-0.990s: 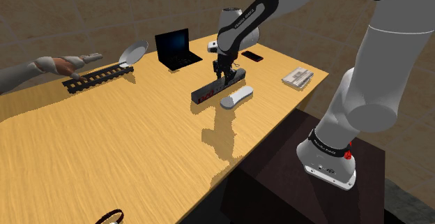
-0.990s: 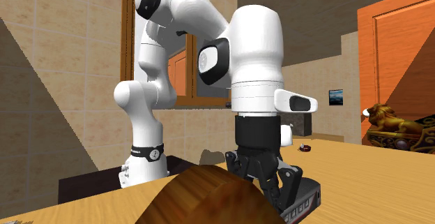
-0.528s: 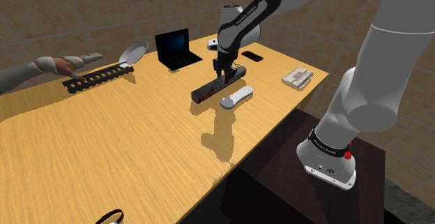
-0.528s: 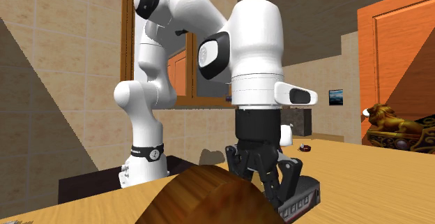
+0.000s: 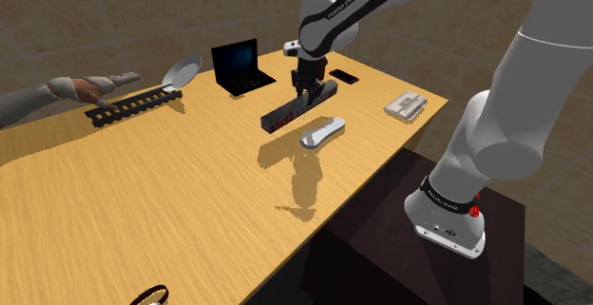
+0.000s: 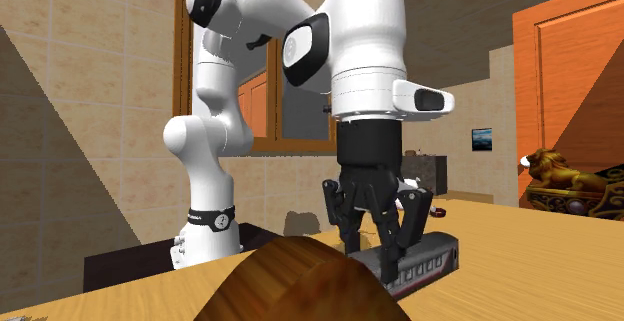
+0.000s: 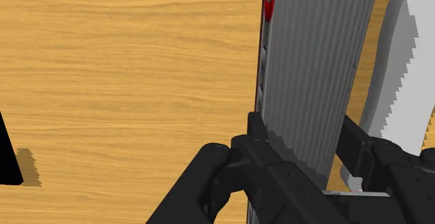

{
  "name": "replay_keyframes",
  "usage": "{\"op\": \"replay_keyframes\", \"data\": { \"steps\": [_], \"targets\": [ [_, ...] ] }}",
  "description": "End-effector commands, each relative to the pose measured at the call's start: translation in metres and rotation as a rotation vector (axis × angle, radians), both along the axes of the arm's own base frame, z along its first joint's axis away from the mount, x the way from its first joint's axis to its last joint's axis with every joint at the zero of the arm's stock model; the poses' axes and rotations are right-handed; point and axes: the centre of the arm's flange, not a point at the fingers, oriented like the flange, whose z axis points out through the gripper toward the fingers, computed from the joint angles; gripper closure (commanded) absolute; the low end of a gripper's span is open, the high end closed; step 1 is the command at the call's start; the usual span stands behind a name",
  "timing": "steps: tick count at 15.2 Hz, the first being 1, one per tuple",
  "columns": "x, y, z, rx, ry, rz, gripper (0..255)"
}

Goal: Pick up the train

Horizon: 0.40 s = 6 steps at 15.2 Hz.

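While the all-black two-finger hand [image 5: 306, 85] grips a long dark-grey train with red markings [image 5: 290, 111], the shoulder view has that train hanging tilted above the light wooden table [image 5: 143, 189]. Its shadow lies apart on the wood, and a white oblong remote [image 5: 321, 132] sits just beside it. Second exterior view: the hand [image 6: 378, 241] straddles the train [image 6: 420, 264], behind a brown rounded lump [image 6: 300, 287]. Wrist view: the fingers [image 7: 256, 126] press both sides of the train [image 7: 314, 69], its ribbed grey roof facing up, with wood grain beyond.
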Motion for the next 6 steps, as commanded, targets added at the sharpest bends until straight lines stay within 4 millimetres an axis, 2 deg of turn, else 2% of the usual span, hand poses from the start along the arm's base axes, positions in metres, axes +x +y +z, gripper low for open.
{"op": "replay_keyframes", "data": {
  "steps": [1, 4, 6],
  "targets": [
    [0.000, 0.001, 0.012, 0.000, 0.000, 0.000, 255],
    [0.000, 0.001, 0.028, 0.000, 0.000, 0.000, 255],
    [0.000, 0.001, 0.029, 0.000, 0.000, 0.000, 255]
  ]
}}
